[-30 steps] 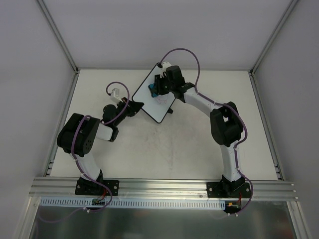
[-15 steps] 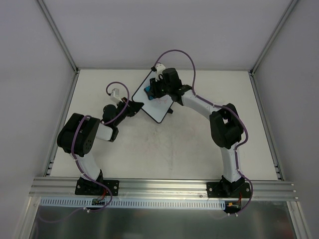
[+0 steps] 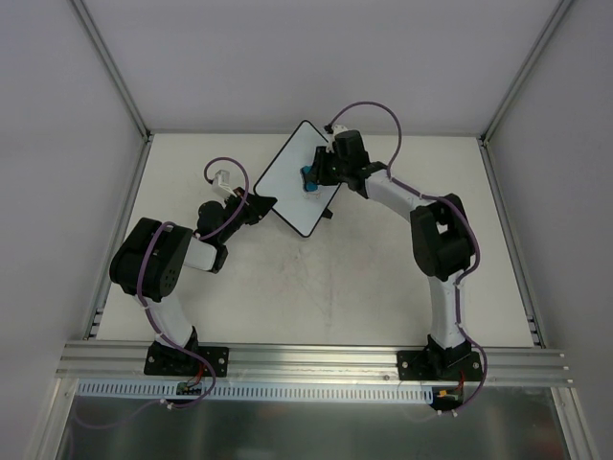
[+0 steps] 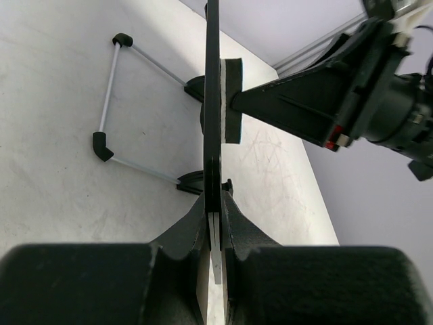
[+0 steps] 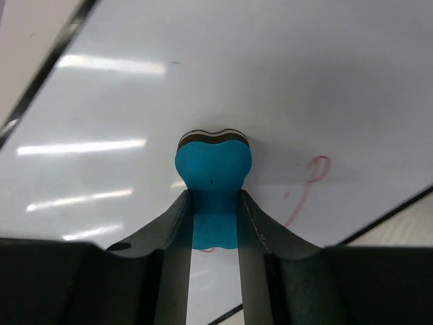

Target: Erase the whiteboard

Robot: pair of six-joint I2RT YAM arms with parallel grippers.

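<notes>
- Pale grey walls (image 3: 287, 57) close in the booth on three sides, and an aluminium rail (image 3: 306, 359) runs along the 6 o'clock edge.
- The table (image 3: 316, 287) is off-white and faintly scuffed around its middle.
- The left arm (image 3: 153, 264) is folded up at about 8 o'clock on the table. The right arm (image 3: 436, 240) rises from 5 o'clock and bends over toward 12.
- The whiteboard (image 3: 287, 187) sits at roughly 12 o'clock on the table, turned like a diamond with one corner pointing to the far wall. In the left wrist view it shows edge-on as a thin black rim (image 4: 212, 101).
- The left gripper (image 3: 261, 206) is at the board's 8 o'clock edge, its fingers (image 4: 233, 223) pinched tight on the rim with no gap either side.
- The right gripper (image 3: 314, 177) hangs over the board just toward 3 o'clock from its middle. Its fingers (image 5: 252, 217) are clamped on a blue eraser (image 5: 213, 169).
- A thin wire frame with black end caps (image 4: 108, 88) lies on the table at 10 o'clock in the left wrist view, joined to the board's underside.
- The eraser's dark felt face is pressed flat to the white surface, as both wrist views show (image 4: 230, 101).
- Thin red marks (image 5: 308, 183) show on the board at the eraser's 3 to 4 o'clock. A short red stroke peeks out below it at 6.
</notes>
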